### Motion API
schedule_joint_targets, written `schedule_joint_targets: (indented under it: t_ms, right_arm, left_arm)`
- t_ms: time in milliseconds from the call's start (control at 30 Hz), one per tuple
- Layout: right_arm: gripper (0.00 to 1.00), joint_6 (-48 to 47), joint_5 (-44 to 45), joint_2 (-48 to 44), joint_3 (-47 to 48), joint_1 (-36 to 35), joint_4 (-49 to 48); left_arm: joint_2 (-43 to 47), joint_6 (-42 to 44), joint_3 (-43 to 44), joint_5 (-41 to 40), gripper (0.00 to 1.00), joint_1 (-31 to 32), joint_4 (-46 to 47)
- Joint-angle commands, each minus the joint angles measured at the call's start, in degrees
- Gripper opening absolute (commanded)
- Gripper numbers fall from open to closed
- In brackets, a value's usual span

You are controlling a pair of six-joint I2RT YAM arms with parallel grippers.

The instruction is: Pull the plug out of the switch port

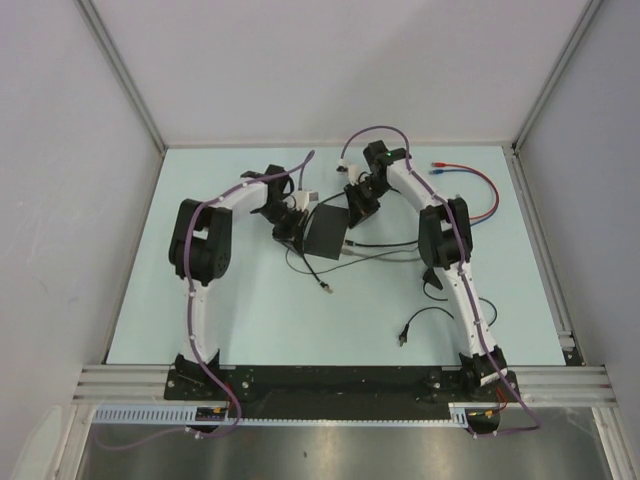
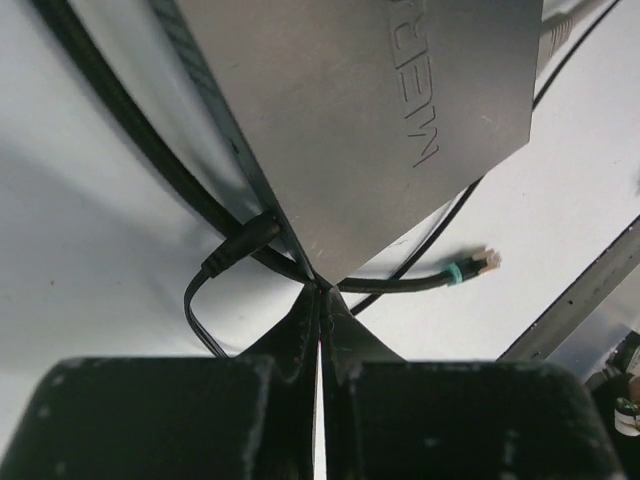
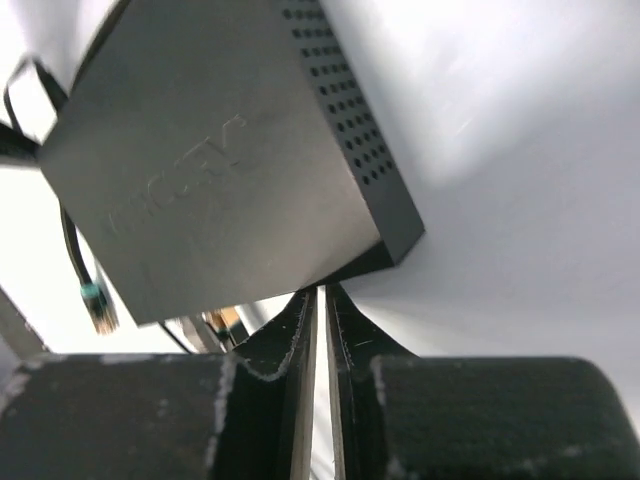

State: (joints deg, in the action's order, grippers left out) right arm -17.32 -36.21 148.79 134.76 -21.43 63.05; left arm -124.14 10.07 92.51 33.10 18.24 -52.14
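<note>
Flanking the switch: left gripper, right gripper, closed.

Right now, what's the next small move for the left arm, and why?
Probably open the left fingers and shift them sideways onto the black plug just beside them. It looks seated in the switch edge, while the fingers look shut at the switch's corner with nothing between them. The green-collared plug already lies loose, so it needs no pull.

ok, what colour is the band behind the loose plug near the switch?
Teal-green; the band shows best in the left wrist view.
</note>
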Motion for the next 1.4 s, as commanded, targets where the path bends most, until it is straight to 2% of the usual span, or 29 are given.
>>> schedule_joint_targets:
  t_ms: [0, 233, 300, 333, 367, 433, 467, 500, 533, 600, 700, 767, 867, 900, 967, 1000, 1033, 1200, 1367]
  right_arm:
    - [0.13, 3.43, -0.62, 2.82, 5.6, -0.19, -5.38]
    - [0.15, 3.26, -0.62, 0.1, 3.85, 1.03, -5.39]
    - [0.18, 3.08, -0.71, -1.48, 2.97, 2.0, -5.22]
    - [0.21, 3.08, -0.88, -1.92, 2.62, 2.62, -5.3]
    - [0.31, 3.08, -1.67, -2.19, 2.53, 4.1, -5.3]
    - [0.44, 2.82, -3.68, -2.28, 2.35, 5.52, -4.95]
    - [0.56, 2.99, -6.39, -2.28, 2.44, 7.18, -4.69]
    - [0.61, 3.17, -8.07, -2.28, 2.44, 7.71, -4.43]
    - [0.65, 3.35, -10.27, -1.84, 2.44, 8.5, -4.16]
    - [0.69, 3.52, -15.11, -1.58, 2.09, 9.56, -3.2]
    - [0.68, 2.39, -19.42, -0.79, 1.3, 9.83, -1.27]
    - [0.66, 1.77, -21.44, 0.35, 1.03, 9.66, -0.3]
    - [0.65, 1.94, -23.11, 1.59, 0.68, 9.04, 0.15]
    - [0.65, 1.94, -23.29, 1.68, 0.07, 8.52, 0.15]
    - [0.63, 1.5, -23.12, 1.94, -0.46, 8.07, 0.15]
    - [0.63, 1.07, -23.21, 2.2, -0.72, 7.81, 0.32]
    - [0.63, 0.89, -23.38, 2.55, -0.81, 7.46, 0.32]
    - [0.6, -1.83, -23.56, 3.7, -1.08, 6.67, 2.43]
    - [0.57, -3.77, -23.56, 4.75, -2.39, 5.79, 4.62]
  left_arm:
    - [-2.07, 0.66, 5.04, 2.93, 0.0, 1.01, 1.25]
    - [0.2, 3.63, 6.72, 2.58, 0.0, -0.57, -3.93]
    - [2.22, 5.13, 6.63, 2.67, 0.01, -1.45, -5.69]
    - [2.93, 6.62, 6.63, 3.1, 0.01, -1.71, -6.39]
    - [4.41, 7.33, 6.72, 3.72, 0.03, -1.89, -6.4]
    - [5.57, 8.47, 6.98, 5.91, 0.16, -1.98, -5.09]
    - [6.09, 8.22, 7.33, 6.79, 0.22, -1.98, -4.29]
    - [6.62, 7.69, 7.68, 7.5, 0.34, -1.98, -3.15]
    - [6.63, 5.6, 8.12, 8.72, 0.39, -1.98, -2.01]
    - [5.23, 3.04, 10.84, 9.87, 0.5, -1.98, 0.37]
    - [1.29, -0.48, 17.07, 12.16, 0.55, -1.98, -0.15]
    - [-0.75, -1.18, 20.5, 12.86, 0.54, -1.98, -0.07]
    - [-3.12, -1.72, 21.57, 13.56, 0.46, -1.98, 0.72]
    - [-3.56, -1.89, 21.57, 13.92, 0.39, -1.98, 1.07]
    - [-4.97, -2.15, 21.4, 14.44, 0.34, -1.89, 1.25]
    - [-5.32, -2.5, 21.31, 15.14, 0.26, -1.8, 1.69]
    - [-5.59, -2.59, 21.13, 15.24, 0.23, -1.72, 1.78]
    - [-7.35, -2.51, 20.69, 13.57, 0.12, -0.4, 1.78]
    - [-8.58, -2.51, 19.12, 12.16, 0.07, 0.83, 1.69]
